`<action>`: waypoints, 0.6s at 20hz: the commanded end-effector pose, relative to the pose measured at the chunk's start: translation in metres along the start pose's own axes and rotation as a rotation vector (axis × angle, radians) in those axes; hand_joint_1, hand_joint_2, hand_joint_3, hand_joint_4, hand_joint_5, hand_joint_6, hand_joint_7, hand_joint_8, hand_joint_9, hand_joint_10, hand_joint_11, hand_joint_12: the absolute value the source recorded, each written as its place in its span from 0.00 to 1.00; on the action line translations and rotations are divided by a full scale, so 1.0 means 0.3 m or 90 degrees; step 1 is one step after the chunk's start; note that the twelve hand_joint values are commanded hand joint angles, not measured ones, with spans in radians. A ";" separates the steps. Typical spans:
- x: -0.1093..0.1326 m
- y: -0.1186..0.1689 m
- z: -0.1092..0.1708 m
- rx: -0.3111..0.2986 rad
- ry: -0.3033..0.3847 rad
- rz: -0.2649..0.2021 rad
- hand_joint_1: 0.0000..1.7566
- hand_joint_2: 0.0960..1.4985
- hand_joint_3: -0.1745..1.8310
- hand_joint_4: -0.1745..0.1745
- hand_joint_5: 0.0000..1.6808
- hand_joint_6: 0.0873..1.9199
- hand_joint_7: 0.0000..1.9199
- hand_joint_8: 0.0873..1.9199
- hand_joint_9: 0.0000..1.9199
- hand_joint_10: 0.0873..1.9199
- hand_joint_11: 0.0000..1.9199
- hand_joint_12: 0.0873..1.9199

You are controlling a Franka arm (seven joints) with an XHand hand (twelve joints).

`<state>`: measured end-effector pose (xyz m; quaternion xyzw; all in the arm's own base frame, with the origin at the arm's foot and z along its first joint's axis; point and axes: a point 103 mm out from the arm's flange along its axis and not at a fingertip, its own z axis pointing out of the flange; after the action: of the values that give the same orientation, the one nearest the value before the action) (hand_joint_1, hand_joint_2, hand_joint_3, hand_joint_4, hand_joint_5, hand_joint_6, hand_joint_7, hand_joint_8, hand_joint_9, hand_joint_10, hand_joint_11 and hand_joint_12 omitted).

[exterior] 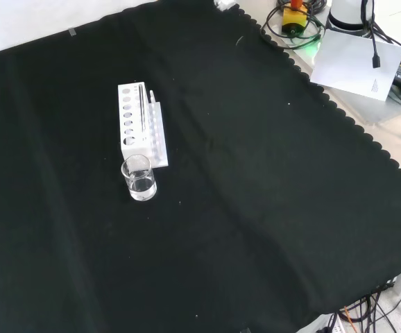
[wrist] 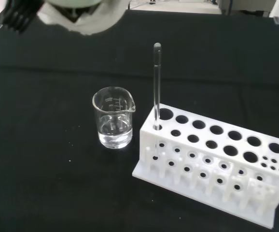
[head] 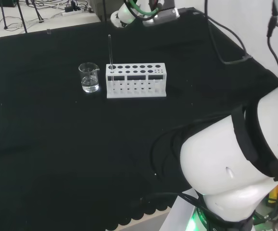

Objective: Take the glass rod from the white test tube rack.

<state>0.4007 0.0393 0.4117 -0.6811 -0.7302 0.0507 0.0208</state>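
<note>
- White test tube rack (head: pixel 136 81): set on the black cloth (head: pixel 43 134), left of centre in the head view; two rows of round holes are seen in its top face, with smaller holes along the lower front tier in the wrist view (wrist: pixel 212 166).
- Glass rod (wrist: pixel 156 87): stood upright in an end hole of the rack, at the end nearest the beaker; it is seen in the head view (head: pixel 110 50) rising well above the rack's top.
- Beaker (head: pixel 89 77): clear glass with a spout, placed just beside the rack's rod end, apart from it; a shallow layer of clear liquid is held in it, as seen in the wrist view (wrist: pixel 113 117).
- Hand (wrist: pixel 76 12): a blurred white part is seen in the wrist view, well apart from the rod; nothing is held by the part seen, and whether its fingers are straight or curled cannot be told.
</note>
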 end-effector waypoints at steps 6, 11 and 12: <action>0.051 0.207 0.134 0.000 0.010 -0.057 0.45 0.43 0.44 0.16 0.13 0.00 0.04 0.42 0.07 0.43 0.00 0.73; 0.059 0.275 0.193 0.007 0.024 -0.078 0.44 0.44 0.43 0.16 0.13 0.00 0.05 0.42 0.08 0.43 0.00 0.74; 0.059 0.285 0.201 0.007 0.024 -0.080 0.44 0.44 0.43 0.15 0.14 0.00 0.05 0.42 0.08 0.43 0.00 0.74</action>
<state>0.4560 0.0556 0.3563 -0.6485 -0.7584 0.0525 0.0401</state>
